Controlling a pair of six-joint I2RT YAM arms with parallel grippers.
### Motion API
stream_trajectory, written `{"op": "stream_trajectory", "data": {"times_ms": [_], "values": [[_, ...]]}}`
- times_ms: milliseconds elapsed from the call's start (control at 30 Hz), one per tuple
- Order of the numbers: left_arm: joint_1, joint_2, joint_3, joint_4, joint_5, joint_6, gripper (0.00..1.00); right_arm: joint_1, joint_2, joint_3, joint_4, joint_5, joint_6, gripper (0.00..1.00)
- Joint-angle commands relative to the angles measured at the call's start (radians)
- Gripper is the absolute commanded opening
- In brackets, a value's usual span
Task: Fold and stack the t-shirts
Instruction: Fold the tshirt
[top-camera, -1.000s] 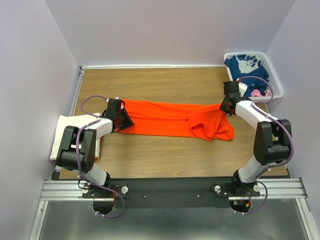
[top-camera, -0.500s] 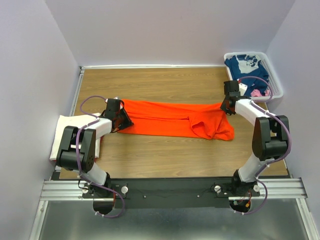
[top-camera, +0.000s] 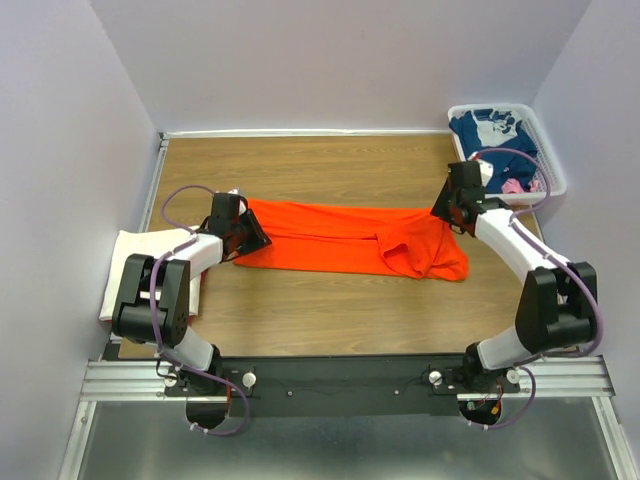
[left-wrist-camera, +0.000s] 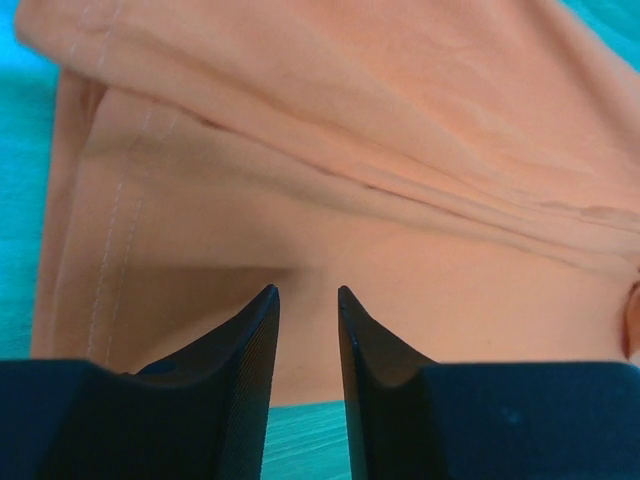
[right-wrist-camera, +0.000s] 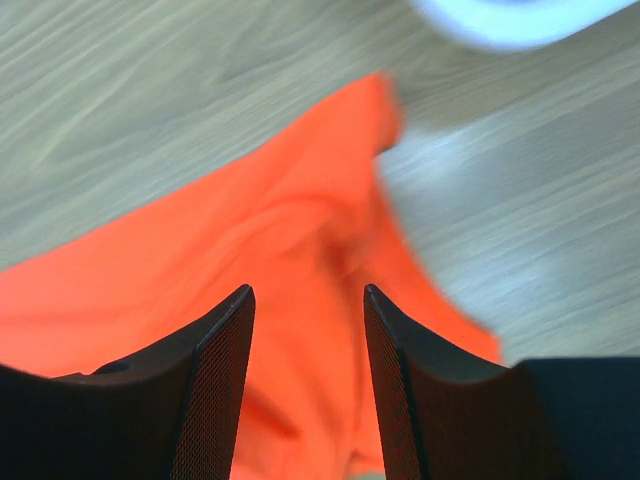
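The right fingers (right-wrist-camera: 215, 380) have sprung apart and risen away from the basket (top-camera: 497, 106), now standing wide and empty over the near end of the orange t-shirt (top-camera: 330, 238). The shirt lies in a long band on the tabletop (top-camera: 330, 310), running left from just beside the basket. The left fingers (left-wrist-camera: 240, 370), narrowly apart with no cloth between them, sit over its far end, and beyond them lies a cream t-shirt (top-camera: 125, 262).

Below the right gripper (right-wrist-camera: 306, 292), the orange t-shirt (right-wrist-camera: 200, 260) is soft matt cloth on a smooth wood-grain table (right-wrist-camera: 150, 90), perhaps laminate.
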Motion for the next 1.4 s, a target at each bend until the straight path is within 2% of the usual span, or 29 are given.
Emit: {"op": "stream_trajectory", "data": {"times_ms": [0,133,300,467,733,933,1200,1367], "values": [[0.006,-0.031,0.059,0.005,0.044,0.042,0.39,0.138,-0.061,-0.061,-0.044,-0.020,0.020,0.55],[0.006,-0.027,0.086,0.002,0.056,0.043,0.39,0.272,-0.032,-0.064,-0.045,0.005,0.052,0.55],[0.006,-0.022,0.117,-0.010,0.068,0.050,0.38,0.361,0.060,-0.018,-0.044,0.043,0.065,0.55],[0.006,-0.019,0.125,-0.012,0.084,0.055,0.38,0.413,0.108,-0.023,-0.042,0.040,0.077,0.54],[0.006,-0.005,0.128,-0.006,0.099,0.061,0.37,0.496,0.085,-0.081,-0.035,-0.007,0.132,0.50],[0.006,-0.007,0.120,0.002,0.105,0.059,0.37,0.496,0.097,-0.087,-0.030,-0.003,0.144,0.49],[0.006,-0.016,0.115,0.002,0.104,0.059,0.37,0.496,0.088,-0.053,-0.032,0.003,0.130,0.29],[0.006,-0.016,0.111,0.002,0.104,0.059,0.37,0.496,0.120,-0.047,-0.030,0.005,0.137,0.23]]}}
